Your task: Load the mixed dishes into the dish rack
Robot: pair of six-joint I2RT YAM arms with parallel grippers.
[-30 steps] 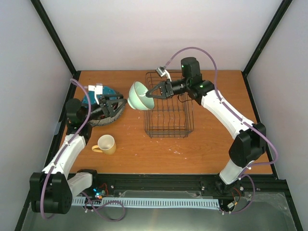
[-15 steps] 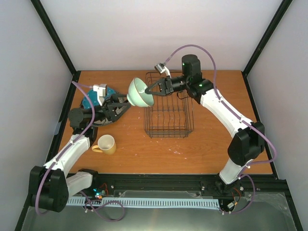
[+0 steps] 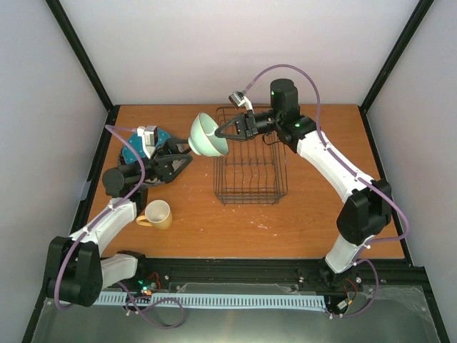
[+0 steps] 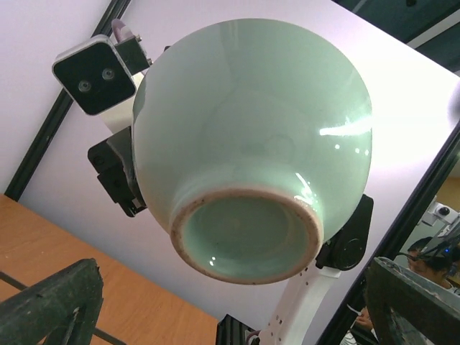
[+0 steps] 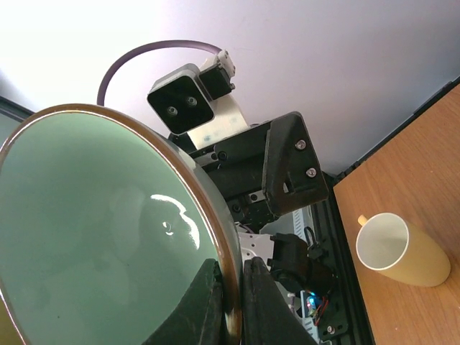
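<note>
My right gripper (image 3: 226, 133) is shut on the rim of the pale green bowl (image 3: 206, 136) and holds it tilted in the air, left of the dish rack (image 3: 250, 163). In the right wrist view the fingertips (image 5: 215, 298) pinch the bowl's brown rim (image 5: 93, 237). My left gripper (image 3: 183, 154) is open and empty, raised just left of the bowl. Its view shows the bowl's underside (image 4: 251, 158) close above the spread fingers (image 4: 50, 302). The yellow mug (image 3: 158, 214) stands on the table. The blue dotted plate (image 3: 130, 151) shows partly behind the left arm. The other plates are hidden.
The dark wire rack holds nothing that I can see. The mug also shows in the right wrist view (image 5: 399, 251), lower right. The enclosure's black frame posts and white walls ring the wooden table (image 3: 321, 214).
My left gripper has risen from the plates and swung right and up toward the bowl. My right gripper has held the bowl in nearly the same place.
</note>
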